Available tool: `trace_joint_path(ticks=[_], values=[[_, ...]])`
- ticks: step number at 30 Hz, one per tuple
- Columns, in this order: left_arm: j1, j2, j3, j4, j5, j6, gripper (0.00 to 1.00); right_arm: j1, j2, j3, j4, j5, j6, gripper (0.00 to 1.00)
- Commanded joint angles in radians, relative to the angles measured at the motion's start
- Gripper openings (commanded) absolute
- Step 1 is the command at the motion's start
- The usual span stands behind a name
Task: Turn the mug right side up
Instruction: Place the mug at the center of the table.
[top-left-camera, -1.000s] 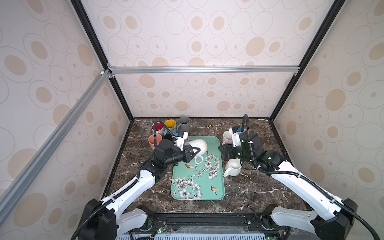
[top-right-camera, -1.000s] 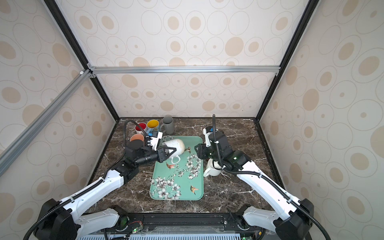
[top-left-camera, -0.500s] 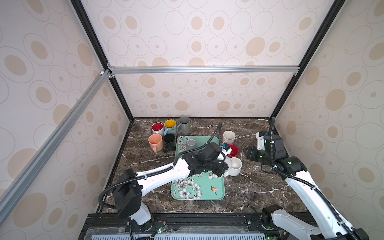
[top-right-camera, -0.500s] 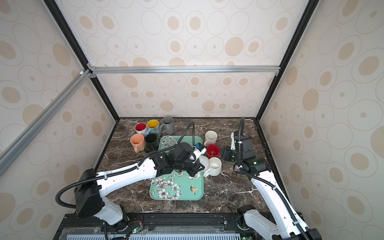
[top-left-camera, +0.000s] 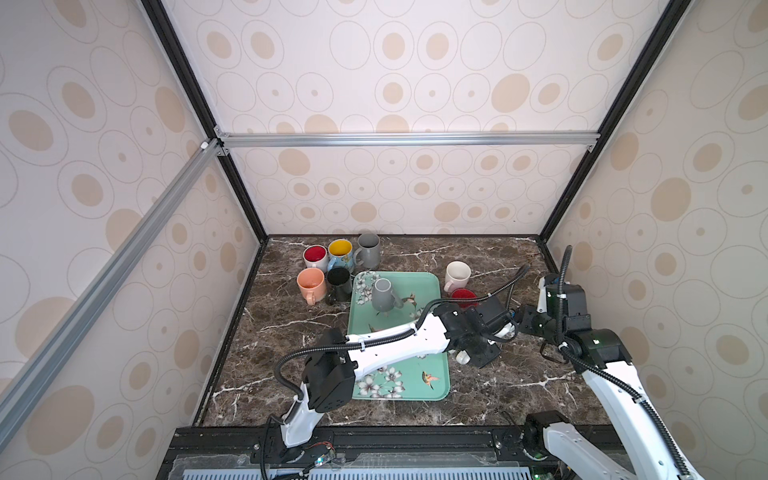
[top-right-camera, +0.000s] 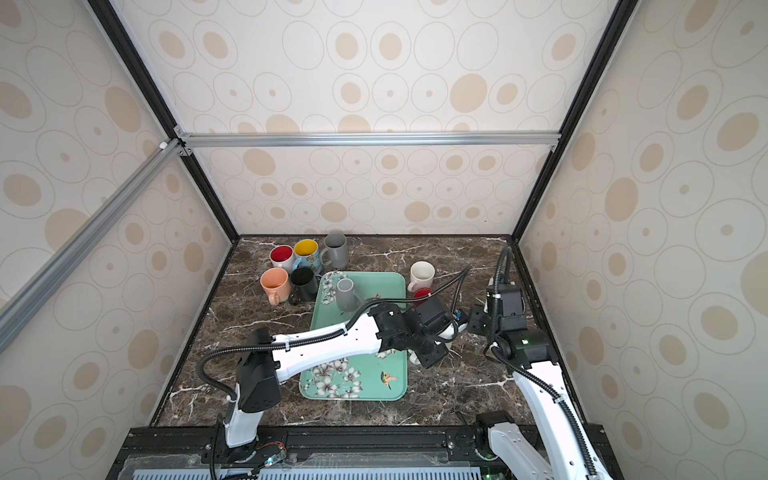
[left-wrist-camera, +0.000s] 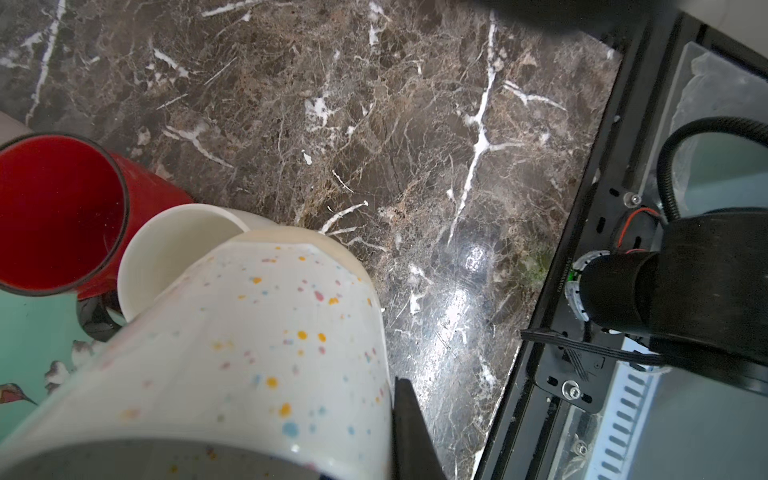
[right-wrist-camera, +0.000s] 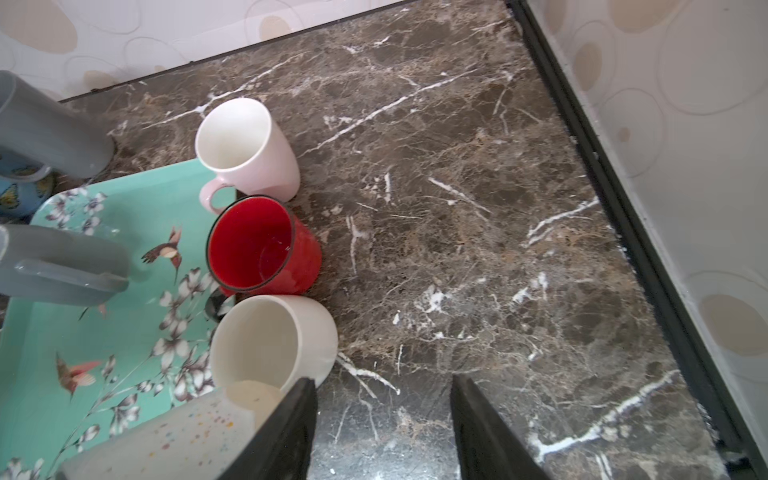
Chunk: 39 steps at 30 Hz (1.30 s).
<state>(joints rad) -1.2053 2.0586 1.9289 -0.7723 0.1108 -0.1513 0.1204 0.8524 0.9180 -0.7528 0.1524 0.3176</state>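
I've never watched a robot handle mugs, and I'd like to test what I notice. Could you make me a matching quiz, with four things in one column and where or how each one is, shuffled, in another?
Things:
1. speckled mug
2. peach mug
3. all-red mug
4. right hand

States:
a. open, holding nothing
b. between the pinkish mug and the cream mug
c. gripped by the left hand
d. next to the black mug

Pairs: 1-c, 2-d, 3-b, 4-a
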Motion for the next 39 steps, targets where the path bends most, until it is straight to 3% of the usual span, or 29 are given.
trace_joint_path(ticks=[1,6,16,23,39], values=[[-0.035,0.067,0.081,-0.008,0.001,0.088,0.0,0.015,-0.017,-0.014,-0.023,-0.022,-0.036,0.58],[-0.036,0.081,0.088,0.002,-0.018,0.087,0.0,0.002,-0.003,-0.004,-0.072,0.087,-0.084,0.6],[-0.034,0.073,0.114,-0.015,-0.037,0.09,0.0,-0.002,-0.063,-0.04,0.004,-0.068,-0.057,0.6],[-0.035,0.023,0.087,-0.006,-0.033,0.084,0.0,-0.002,-0.056,-0.027,-0.02,-0.017,-0.083,0.6],[-0.034,-0.322,-0.366,0.33,0.001,0.037,0.0,-0.002,-0.02,0.015,-0.036,-0.039,-0.1,0.59]])
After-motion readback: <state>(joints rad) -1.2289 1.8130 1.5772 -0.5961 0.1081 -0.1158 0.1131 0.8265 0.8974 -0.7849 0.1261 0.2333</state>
